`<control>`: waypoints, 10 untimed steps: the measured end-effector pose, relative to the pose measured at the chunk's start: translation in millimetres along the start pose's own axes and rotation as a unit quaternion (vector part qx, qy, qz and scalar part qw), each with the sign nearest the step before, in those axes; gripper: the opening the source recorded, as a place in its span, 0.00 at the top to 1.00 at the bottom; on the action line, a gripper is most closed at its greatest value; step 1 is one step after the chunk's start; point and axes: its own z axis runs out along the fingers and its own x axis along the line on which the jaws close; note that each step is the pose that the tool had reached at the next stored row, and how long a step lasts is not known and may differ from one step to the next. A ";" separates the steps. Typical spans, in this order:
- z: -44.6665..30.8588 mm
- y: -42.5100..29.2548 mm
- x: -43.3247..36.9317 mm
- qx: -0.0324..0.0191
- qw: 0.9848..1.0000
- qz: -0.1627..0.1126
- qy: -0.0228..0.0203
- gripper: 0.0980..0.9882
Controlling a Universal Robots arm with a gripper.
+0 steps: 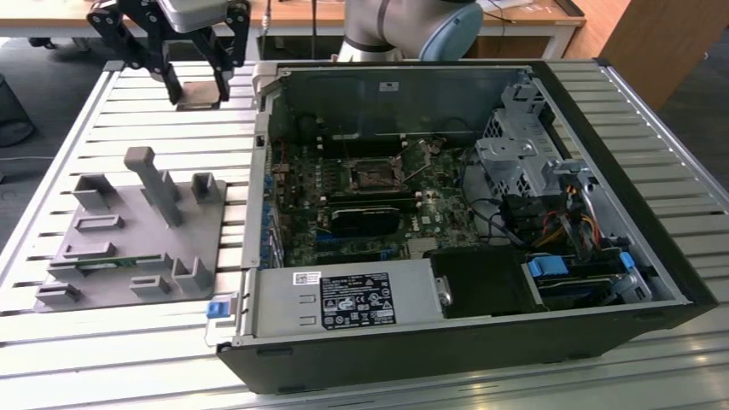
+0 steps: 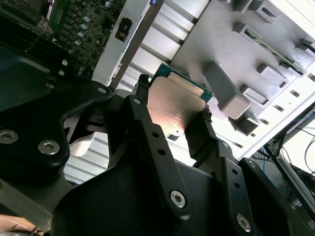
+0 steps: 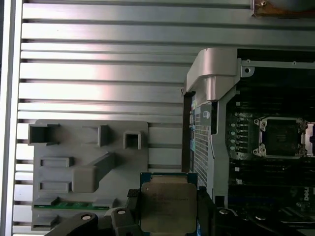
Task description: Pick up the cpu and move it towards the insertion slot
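With the jaws pinching the cpu by its edges, carry it level, high over the case wall, toward the insertion slot.

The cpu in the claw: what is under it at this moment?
In the first wrist view the cpu, held in the claw, hangs over the slatted table, between the gray tray and the computer case. The surface directly beneath it is covered by the chip itself.
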 end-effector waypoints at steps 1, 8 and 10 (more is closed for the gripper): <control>0.0 0.0 -0.8 0.000 1.000 0.000 0.000 0.50; 0.0 0.2 -6.2 0.000 1.000 0.000 0.000 0.50; 0.0 0.2 -8.0 0.000 1.000 0.000 0.000 0.50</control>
